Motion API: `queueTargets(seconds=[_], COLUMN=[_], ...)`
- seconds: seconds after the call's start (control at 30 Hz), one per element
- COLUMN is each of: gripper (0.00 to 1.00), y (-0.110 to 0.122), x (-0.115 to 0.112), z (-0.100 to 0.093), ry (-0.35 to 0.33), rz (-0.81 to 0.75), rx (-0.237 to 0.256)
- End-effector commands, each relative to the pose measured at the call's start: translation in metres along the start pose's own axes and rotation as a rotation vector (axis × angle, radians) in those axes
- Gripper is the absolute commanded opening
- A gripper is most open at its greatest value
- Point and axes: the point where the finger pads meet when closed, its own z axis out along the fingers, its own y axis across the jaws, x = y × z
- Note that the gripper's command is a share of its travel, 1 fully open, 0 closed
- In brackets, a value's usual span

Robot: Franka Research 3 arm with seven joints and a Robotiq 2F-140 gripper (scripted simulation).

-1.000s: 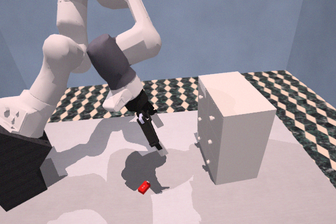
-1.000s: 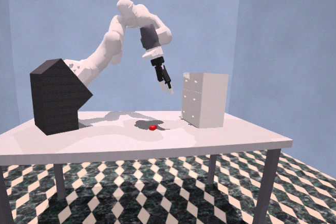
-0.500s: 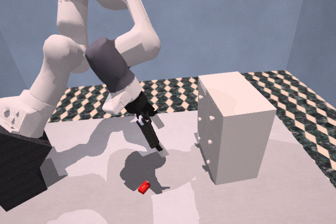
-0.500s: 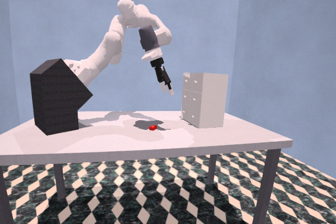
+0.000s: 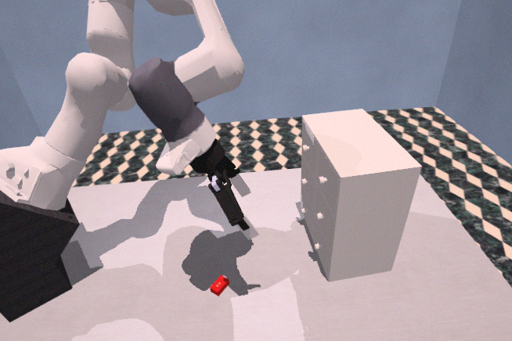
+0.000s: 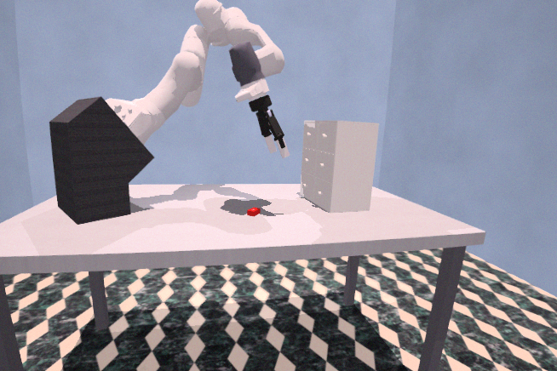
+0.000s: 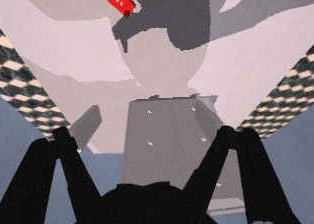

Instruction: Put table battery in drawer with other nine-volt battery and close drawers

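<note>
A red nine-volt battery (image 5: 219,285) (image 6: 253,212) (image 7: 121,6) lies on the table, in front of the chest and beside the arm's shadow; the top edge of the wrist view cuts it off. The pale chest (image 5: 373,224) (image 6: 353,166) (image 7: 154,160) stands upright, with two columns of drawers with small white knobs. All drawers look pushed in, and their contents are hidden. My gripper (image 5: 250,213) (image 6: 278,151) (image 7: 147,111) is open and empty, tilted downward toward the chest. It is in the air above the table, a little short of the drawer fronts.
The table (image 5: 265,321) (image 6: 200,244) carries the chest, the battery and the dark arm mount (image 5: 19,249) (image 6: 95,166). The mount is at the side opposite the chest. Table edges run behind and beside the chest. The arm's shadow falls near the battery.
</note>
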Motion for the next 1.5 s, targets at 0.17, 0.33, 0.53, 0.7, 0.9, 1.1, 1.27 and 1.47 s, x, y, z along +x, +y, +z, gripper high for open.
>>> queueTargets(seconds=[0.17,0.33,0.53,0.7,0.9,1.1,1.27,1.47], gripper=[1.00,1.00,1.00,1.00,1.00,1.00,1.00,1.00], y=[0.000,0.000,0.000,0.000,0.001,0.001,0.001,0.001], x=[0.001,0.001,0.001,0.001,-0.001,-0.001,-0.001,-0.004], z=[0.006,0.006,0.006,0.006,0.012,0.012,0.012,0.019], ry=[-0.035,-0.035,-0.035,-0.035,-0.072,-0.072,-0.072,-0.113], rz=[-0.008,-0.008,-0.008,-0.008,-0.007,-0.007,-0.007,-0.008], rx=[0.000,0.000,0.000,0.000,-0.006,-0.006,-0.006,-0.006])
